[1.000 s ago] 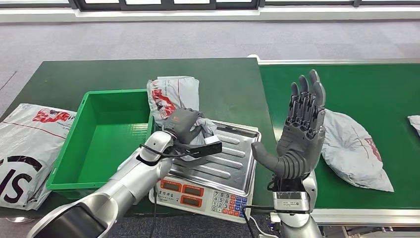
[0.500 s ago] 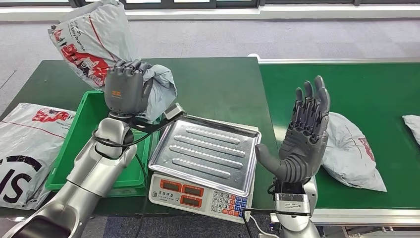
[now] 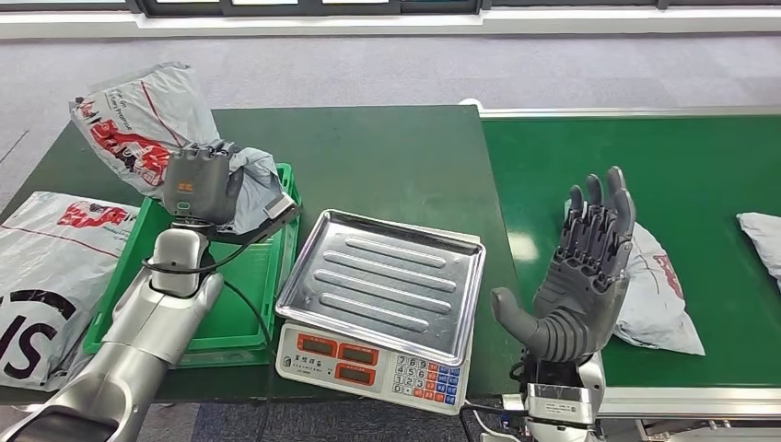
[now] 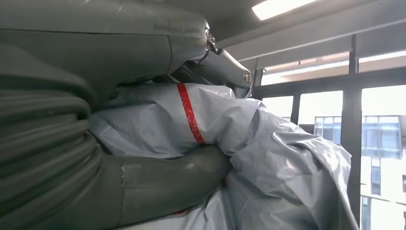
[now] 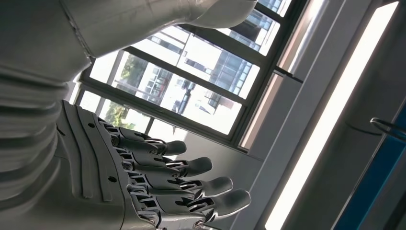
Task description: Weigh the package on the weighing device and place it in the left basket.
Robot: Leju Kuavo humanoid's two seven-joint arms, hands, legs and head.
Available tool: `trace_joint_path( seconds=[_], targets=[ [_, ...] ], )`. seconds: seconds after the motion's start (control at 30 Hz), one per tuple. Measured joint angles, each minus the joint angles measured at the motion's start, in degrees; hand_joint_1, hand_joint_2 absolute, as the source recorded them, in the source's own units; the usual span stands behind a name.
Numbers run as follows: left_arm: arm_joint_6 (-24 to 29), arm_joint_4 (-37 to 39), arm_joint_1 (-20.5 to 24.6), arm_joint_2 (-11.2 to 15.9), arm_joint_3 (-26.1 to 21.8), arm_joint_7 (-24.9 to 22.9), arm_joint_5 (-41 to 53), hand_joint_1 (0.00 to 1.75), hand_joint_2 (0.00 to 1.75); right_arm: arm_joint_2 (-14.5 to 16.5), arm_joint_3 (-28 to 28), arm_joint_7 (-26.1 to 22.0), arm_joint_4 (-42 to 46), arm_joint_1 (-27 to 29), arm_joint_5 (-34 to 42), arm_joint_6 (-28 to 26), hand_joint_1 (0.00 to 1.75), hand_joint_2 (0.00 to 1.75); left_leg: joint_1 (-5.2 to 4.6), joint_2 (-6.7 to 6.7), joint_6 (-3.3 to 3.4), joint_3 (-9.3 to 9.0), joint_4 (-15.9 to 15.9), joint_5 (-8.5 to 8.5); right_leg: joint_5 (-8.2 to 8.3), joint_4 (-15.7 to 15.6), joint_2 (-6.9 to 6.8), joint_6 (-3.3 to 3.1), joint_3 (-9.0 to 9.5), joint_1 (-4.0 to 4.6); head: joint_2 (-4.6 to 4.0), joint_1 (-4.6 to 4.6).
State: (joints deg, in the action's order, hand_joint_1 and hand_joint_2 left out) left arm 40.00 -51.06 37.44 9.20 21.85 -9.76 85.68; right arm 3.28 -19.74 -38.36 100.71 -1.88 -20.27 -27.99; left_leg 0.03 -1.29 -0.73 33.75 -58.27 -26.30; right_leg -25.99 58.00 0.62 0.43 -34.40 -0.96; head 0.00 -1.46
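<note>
My left hand [image 3: 196, 187] grips a grey package with red print [image 3: 145, 133] and holds it up over the far end of the green basket [image 3: 242, 322]. Up close, the package [image 4: 268, 158] bulges out between the thumb and the fingers [image 4: 225, 67]. The weighing device [image 3: 382, 296] stands to the right of the basket with a bare steel tray. My right hand [image 3: 582, 272] is raised with its fingers spread and holds nothing; the right hand [image 5: 143, 191] is seen against windows.
A large white bag with red and black print [image 3: 51, 276] lies left of the basket. On the green conveyor [image 3: 700, 166] behind my right hand lies another grey package [image 3: 658, 295], with one more grey package [image 3: 763, 230] at the right edge.
My left hand lifted the package off the scale tray and swung it left over the basket, now lower than half a second ago. My right hand has sunk and drifted right.
</note>
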Motion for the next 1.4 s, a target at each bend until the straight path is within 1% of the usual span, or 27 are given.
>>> trace_joint_path(
  seconds=[0.27,0.67,0.9,1.03,1.17,1.3,1.4],
  targets=[
    [0.0,2.1,0.0,0.0,-0.5,0.0,0.0,1.75,1.75,-0.5,0.0,0.0,0.2,0.2,0.0,-0.1,0.0,1.75,0.0,0.02,0.0,0.0,0.0,0.0,0.0,0.0,0.0,0.0,-0.01,0.0,0.0,0.0],
    [0.1,3.1,0.0,0.0,-0.6,0.1,0.0,1.75,1.75,-0.7,0.0,0.0,0.3,0.3,0.0,-0.2,0.0,1.75,0.0,0.01,0.0,0.0,0.0,0.0,0.0,0.0,0.0,0.0,-0.01,0.0,0.0,0.0],
    [0.1,8.8,-0.3,-0.3,-2.3,0.3,0.0,1.75,1.75,-1.2,0.0,0.4,1.9,2.3,-0.4,-1.5,0.0,1.75,0.0,0.03,0.0,0.01,0.0,-0.01,0.0,0.0,0.0,0.0,-0.03,0.0,0.0,0.0],
    [0.1,12.9,-0.7,-0.4,-2.6,-1.5,0.0,0.0,0.0,-1.4,0.0,0.6,3.4,3.7,-1.0,-1.3,0.0,1.75,0.0,0.03,0.0,0.02,0.0,-0.01,-0.01,0.0,0.0,0.0,-0.04,0.0,0.0,0.0],
    [0.1,14.9,-2.0,-0.6,-3.6,-2.5,0.0,0.0,0.0,-1.5,0.0,1.8,4.7,4.4,-2.9,-0.7,0.0,1.75,0.0,0.04,0.0,0.04,0.0,-0.01,-0.01,0.0,0.01,0.0,-0.04,0.0,0.0,0.0],
    [0.1,10.5,-5.2,-0.3,-7.2,-5.7,0.0,0.0,0.0,-1.5,0.0,3.3,5.6,5.8,-6.5,0.7,0.0,1.75,0.0,0.07,-0.01,0.04,0.0,-0.05,-0.01,0.0,0.05,-0.01,-0.05,0.0,0.0,0.0],
    [0.2,7.8,-6.9,0.1,-9.4,-6.5,0.0,0.0,0.0,-1.5,0.0,3.3,5.9,6.5,-7.1,1.3,0.0,1.75,0.0,0.08,-0.02,0.03,0.0,-0.07,-0.04,0.0,0.06,-0.03,-0.05,0.0,0.0,0.0]
  ],
)
